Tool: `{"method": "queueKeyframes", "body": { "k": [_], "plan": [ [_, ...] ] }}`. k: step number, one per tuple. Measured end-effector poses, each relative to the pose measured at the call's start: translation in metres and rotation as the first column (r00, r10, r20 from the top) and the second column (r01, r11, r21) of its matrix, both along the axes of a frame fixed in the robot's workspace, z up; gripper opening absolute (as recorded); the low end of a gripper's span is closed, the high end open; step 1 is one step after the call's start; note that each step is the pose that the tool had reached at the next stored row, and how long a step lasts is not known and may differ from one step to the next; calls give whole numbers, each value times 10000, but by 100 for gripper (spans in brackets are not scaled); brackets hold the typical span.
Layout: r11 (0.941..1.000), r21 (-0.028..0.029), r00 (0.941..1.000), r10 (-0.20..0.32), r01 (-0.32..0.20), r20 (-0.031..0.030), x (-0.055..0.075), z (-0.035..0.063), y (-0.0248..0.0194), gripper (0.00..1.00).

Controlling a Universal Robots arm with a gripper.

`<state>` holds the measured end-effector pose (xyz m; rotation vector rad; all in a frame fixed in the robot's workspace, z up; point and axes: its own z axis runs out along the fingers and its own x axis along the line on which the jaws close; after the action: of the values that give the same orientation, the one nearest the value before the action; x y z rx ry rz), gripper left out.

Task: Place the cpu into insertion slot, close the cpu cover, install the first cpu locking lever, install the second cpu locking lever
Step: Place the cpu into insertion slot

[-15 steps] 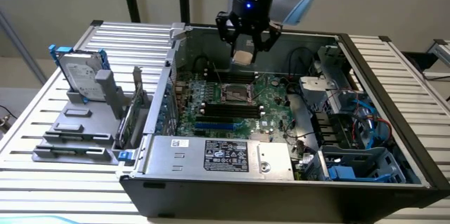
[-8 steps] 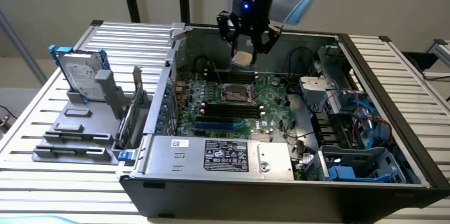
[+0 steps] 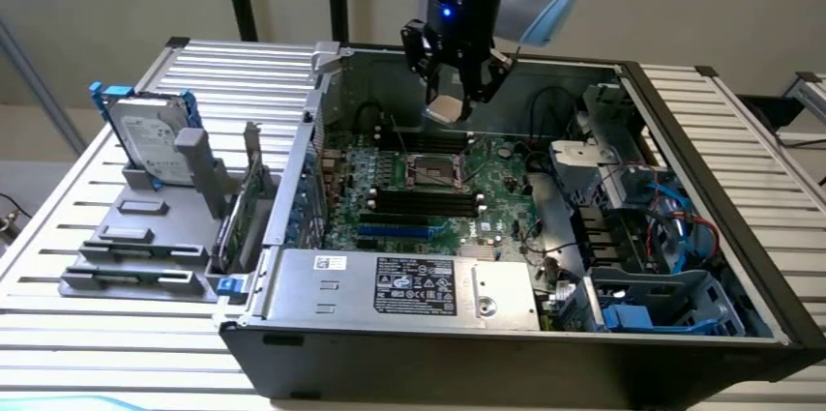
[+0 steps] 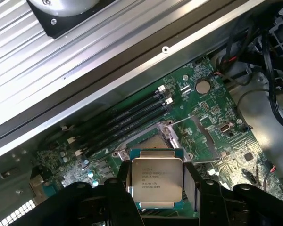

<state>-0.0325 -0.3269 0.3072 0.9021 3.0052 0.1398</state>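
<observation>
My gripper (image 3: 455, 92) hangs above the open computer case, shut on the cpu (image 3: 446, 108), a small pale square chip held by its two opposite edges. In the wrist view the cpu (image 4: 157, 178) sits flat between the black fingers (image 4: 192, 188), printed metal face showing. The insertion slot (image 3: 436, 171), a dark square socket with a silver rim, lies on the green circuit board below the chip, with a clear gap between them. In the wrist view the slot (image 4: 148, 137) is partly hidden behind the cpu. I cannot tell how the cpu cover stands.
Long black memory slots (image 3: 427, 203) run beside the socket. A large labelled grey box (image 3: 406, 285) fills the case's near side. Cables and blue drive bays (image 3: 659, 237) crowd the exterior view's right. A hard drive (image 3: 145, 135) stands on the slatted table at the left.
</observation>
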Motion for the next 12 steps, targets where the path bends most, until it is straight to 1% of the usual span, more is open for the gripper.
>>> {"method": "queueKeyframes", "body": {
  "k": [3, 6, 9, 12],
  "plan": [
    [9986, 0, 9986, -524, 524, -13, 0, -8, 0, 55],
    [9946, -1, 9945, -1042, 1042, -30, 0, -18, 0, 55],
    [9881, -6, 9880, -1541, 1541, -66, 0, -31, 0, 55],
    [9794, -18, 9793, -2020, 2020, -131, -1, -47, 0, 55]
  ]
}}
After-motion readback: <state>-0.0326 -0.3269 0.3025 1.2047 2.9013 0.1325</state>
